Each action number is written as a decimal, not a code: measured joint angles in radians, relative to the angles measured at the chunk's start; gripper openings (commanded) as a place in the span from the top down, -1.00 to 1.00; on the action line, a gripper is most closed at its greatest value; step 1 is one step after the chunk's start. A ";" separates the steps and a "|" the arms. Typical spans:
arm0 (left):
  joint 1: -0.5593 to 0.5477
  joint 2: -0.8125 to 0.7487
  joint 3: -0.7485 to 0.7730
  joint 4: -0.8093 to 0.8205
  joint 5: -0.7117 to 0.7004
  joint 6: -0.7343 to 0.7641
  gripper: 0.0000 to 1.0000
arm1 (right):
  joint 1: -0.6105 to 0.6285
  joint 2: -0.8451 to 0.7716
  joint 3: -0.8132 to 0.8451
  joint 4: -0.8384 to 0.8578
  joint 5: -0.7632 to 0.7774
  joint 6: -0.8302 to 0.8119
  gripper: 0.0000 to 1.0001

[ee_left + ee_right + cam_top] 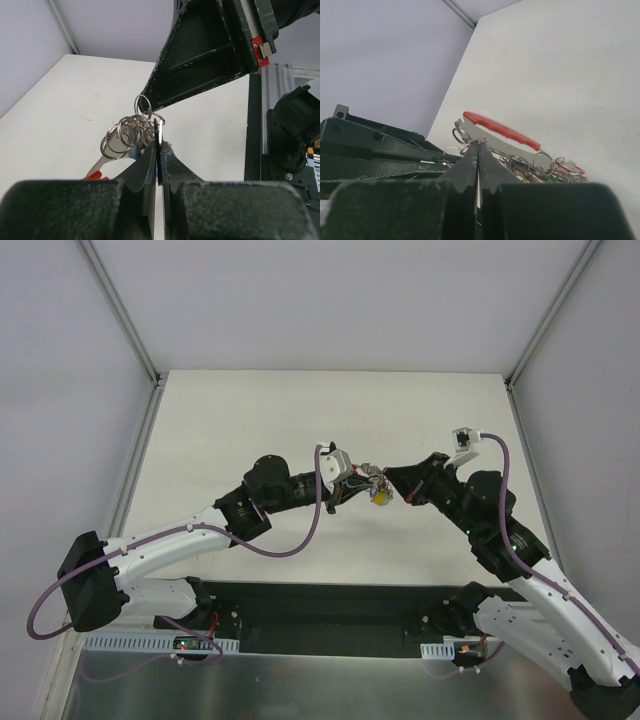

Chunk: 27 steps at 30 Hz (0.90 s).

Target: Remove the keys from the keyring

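keys [378, 488]: one bunch was held between the two grippers, over the middle of the tabletop [250, 410]. A yellow head was seen on its near side from above, and green and red heads were made out in the right wrist view. The bunch was held well clear of the tabletop.
keyring [143, 105]: several thin silvery rings were clustered together. One stood upright at the very tip of the right gripper, and the others were fanned out just left of the left fingers. Which of them joined the keys could not be told.
left gripper [362, 480]: it was reached in from the left. Its fingers [147, 165] were closed, and a thin silvery edge belonging to the keys was seen pinched between them.
right gripper [396, 484]: it was reached in from the right, nearly tip to tip with the left gripper. Its fingers [465, 167] were pressed together with no gap shown. Small wire loops were seen touching the tips, but whether one was pinched could not be told.
red-handled piece [501, 131]: a flat metal strip with a red grip was seen among the rings, just beyond the right fingers.
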 measured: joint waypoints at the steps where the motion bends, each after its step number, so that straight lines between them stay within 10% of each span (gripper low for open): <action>1: 0.000 0.000 0.000 -0.006 0.009 0.002 1.00 | 0.000 0.002 0.000 0.001 -0.002 -0.001 0.99; 27: 0.000 0.031 0.048 -0.103 0.021 0.081 1.00 | 0.039 0.029 0.000 -0.042 0.006 -0.123 0.99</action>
